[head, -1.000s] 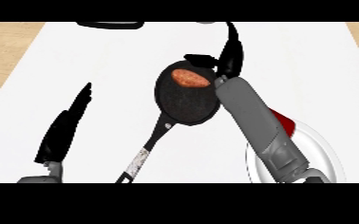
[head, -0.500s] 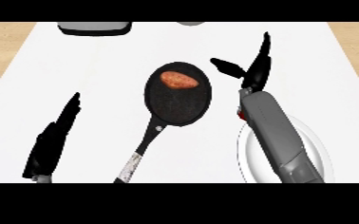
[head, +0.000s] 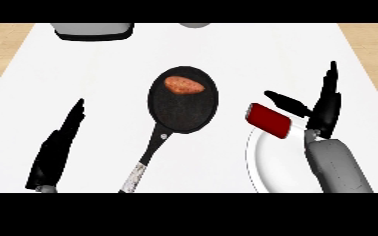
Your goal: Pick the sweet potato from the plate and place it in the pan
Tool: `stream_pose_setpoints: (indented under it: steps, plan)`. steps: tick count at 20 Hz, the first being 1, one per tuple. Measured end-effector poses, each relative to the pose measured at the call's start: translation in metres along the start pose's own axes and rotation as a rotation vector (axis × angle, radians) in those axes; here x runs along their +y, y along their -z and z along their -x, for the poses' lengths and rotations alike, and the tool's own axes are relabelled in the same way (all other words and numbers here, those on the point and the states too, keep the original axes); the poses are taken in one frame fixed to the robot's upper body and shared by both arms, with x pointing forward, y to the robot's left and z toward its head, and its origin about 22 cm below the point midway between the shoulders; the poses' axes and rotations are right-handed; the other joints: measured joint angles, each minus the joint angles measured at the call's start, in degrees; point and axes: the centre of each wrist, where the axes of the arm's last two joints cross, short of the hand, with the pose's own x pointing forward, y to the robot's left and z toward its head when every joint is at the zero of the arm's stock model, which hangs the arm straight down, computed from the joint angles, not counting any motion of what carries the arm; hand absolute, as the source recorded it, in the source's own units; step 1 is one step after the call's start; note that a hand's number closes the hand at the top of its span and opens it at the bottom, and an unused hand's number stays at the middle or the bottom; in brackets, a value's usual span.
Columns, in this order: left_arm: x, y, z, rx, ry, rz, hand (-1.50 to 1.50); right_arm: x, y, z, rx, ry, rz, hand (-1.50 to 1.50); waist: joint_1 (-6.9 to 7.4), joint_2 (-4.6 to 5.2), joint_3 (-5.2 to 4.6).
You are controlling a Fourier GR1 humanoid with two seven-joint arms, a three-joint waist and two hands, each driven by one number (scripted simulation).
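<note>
The orange-brown sweet potato (head: 184, 85) lies in the far part of the black pan (head: 183, 111), whose handle runs toward the lower left. At the lower right stands the white plate (head: 263, 166), with a red block (head: 269, 119) on its far rim. My right hand (head: 322, 105) is open above the plate's far right side, fingers straight and pointing away, thumb spread left toward the red block. It holds nothing. My left hand (head: 56, 149) rests open at the lower left, well left of the pan handle.
A grey and black appliance (head: 93, 30) stands at the counter's far left edge, and a small grey object (head: 193, 25) at the far middle. Wooden floor shows beyond both side edges of the white counter.
My right hand has drawn back from the pan to the right, over the plate, leaving the sweet potato in the pan. The red block now shows. The left hand stayed still.
</note>
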Motion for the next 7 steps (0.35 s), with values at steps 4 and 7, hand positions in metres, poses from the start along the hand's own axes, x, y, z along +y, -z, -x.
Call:
stream_pose_setpoints:
  steps: [4, 7]
  plan:
    - [0.003, 0.000, -0.005, -0.005, 0.000, -0.004, 0.00, -0.052, -0.008, 0.009, -0.005, -0.001, -0.006, -1.50, 0.07, 0.04, 0.00]
    - [0.007, 0.001, 0.000, -0.006, 0.002, 0.002, 0.00, -0.086, -0.013, 0.011, -0.007, -0.005, -0.017, -1.50, 0.20, 0.09, -0.01]
